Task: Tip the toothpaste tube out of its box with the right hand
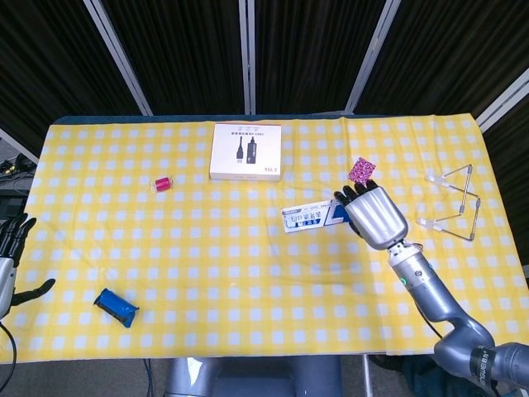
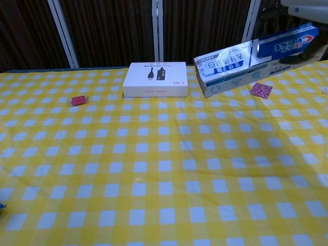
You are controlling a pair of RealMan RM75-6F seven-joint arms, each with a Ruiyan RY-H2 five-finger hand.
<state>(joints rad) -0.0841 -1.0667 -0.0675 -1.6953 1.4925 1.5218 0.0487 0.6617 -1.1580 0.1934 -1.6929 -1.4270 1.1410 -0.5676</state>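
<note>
My right hand [image 1: 376, 215] grips the right end of the blue-and-white toothpaste box [image 1: 307, 217] and holds it high above the yellow checked table [image 1: 248, 273]. In the chest view the toothpaste box [image 2: 251, 59] hangs in the air, tilted with its left end lower, and only the edge of my right hand [image 2: 307, 7] shows at the top right corner. No tube shows outside the box. My left hand [image 1: 10, 256] stays at the table's left edge, fingers apart, holding nothing.
A flat white box [image 1: 245, 151] lies at the back middle. A small red object [image 1: 162, 184] sits left of it, a blue object [image 1: 115, 307] near the front left, a magenta square [image 1: 361, 170] behind my right hand, and a wire stand [image 1: 438, 225] at the right.
</note>
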